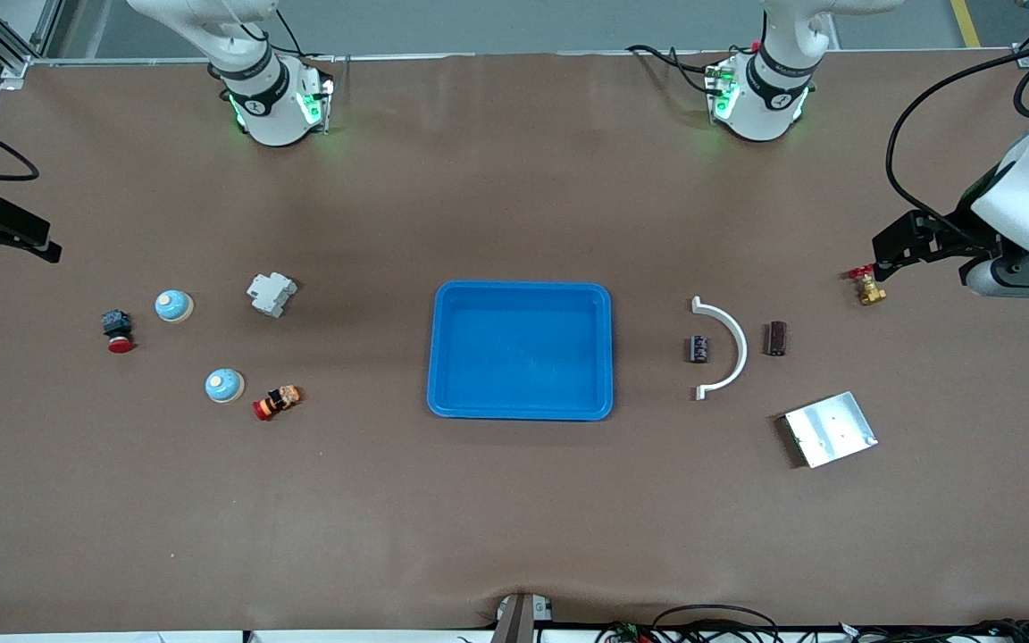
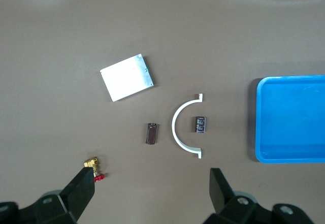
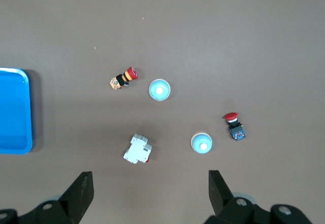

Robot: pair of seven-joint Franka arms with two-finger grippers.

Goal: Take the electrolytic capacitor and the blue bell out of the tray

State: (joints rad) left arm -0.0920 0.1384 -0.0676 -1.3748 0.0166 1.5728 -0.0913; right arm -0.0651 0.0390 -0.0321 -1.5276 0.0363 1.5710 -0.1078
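Blue tray (image 1: 520, 406) mid-table; left gripper (image 2: 152, 193), right gripper (image 3: 151, 193) fingers spread, aloft at table ends.

Matt brown tabletop (image 1: 514, 500) with a paper-like covering, glossy blue plastic tray (image 1: 520, 406), brushed metal plate (image 1: 830, 429), smooth white plastic arc (image 1: 731, 344), brass-coloured metal valve (image 1: 870, 289), two bells (image 1: 174, 305) with shiny pale-blue domes, dark capacitors (image 1: 699, 348) with sleeved bodies

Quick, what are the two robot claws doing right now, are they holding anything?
Left end effector: open, holding nothing, up over the table's left-arm end.
Right end effector: open, holding nothing, up over the table's right-arm end.
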